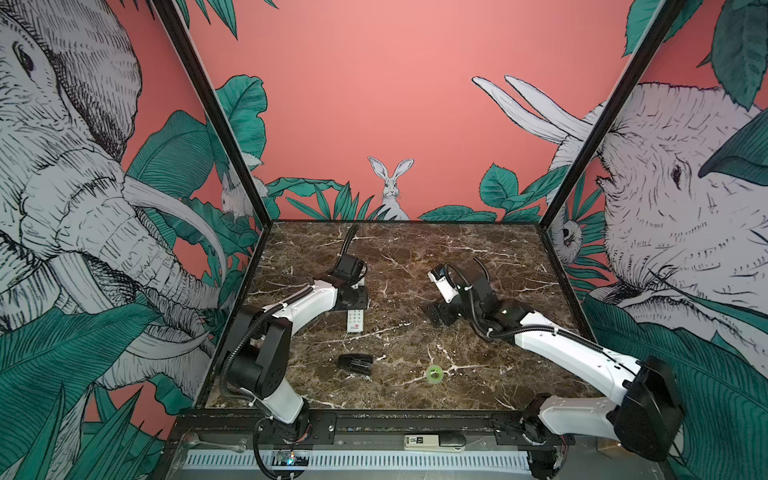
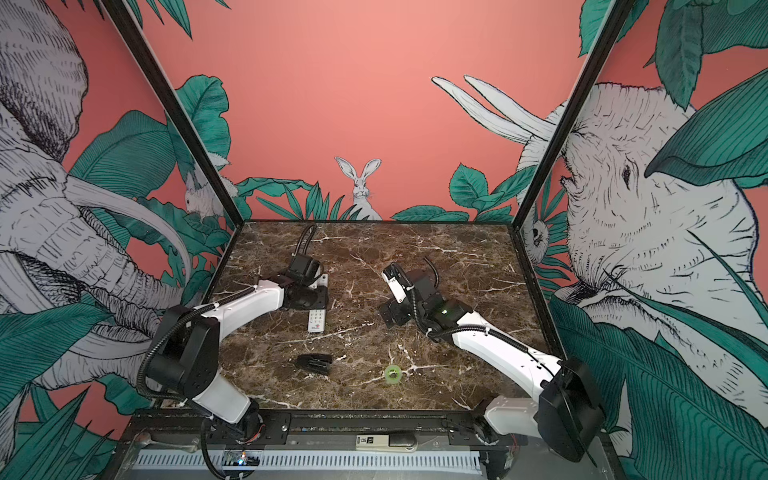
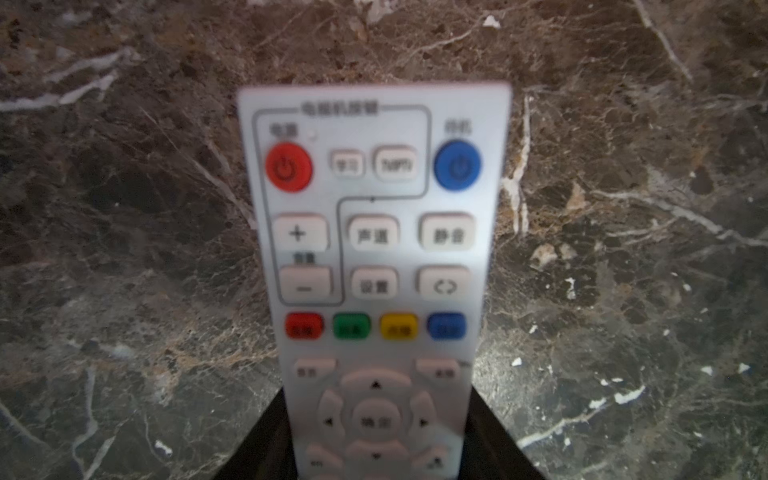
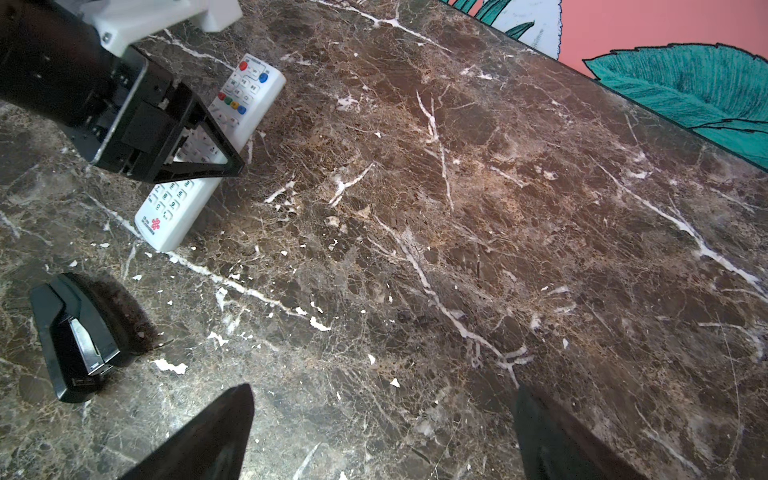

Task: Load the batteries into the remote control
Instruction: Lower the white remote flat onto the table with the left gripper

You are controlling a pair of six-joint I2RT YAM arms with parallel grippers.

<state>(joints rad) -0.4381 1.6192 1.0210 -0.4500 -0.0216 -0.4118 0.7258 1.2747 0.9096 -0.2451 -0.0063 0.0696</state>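
Left gripper is down over the remote right now, and my jaws are partway closed, pressed against both long edges around its middle: I have it clamped. The remote is held up off the table, tilted, buttons up, in the left half, running near to far. The red logo end points to the near edge, and the red and blue round buttons sit at the far end, clear in the left wrist view. Over on the right, my right gripper hangs above bare marble, well apart from the remote, jaws spread as wide as they go, with nothing between them. Nearer than the remote sits the black stapler, apart from it. Right of the stapler, also near, lies the green tape ring, apart from both my grippers.
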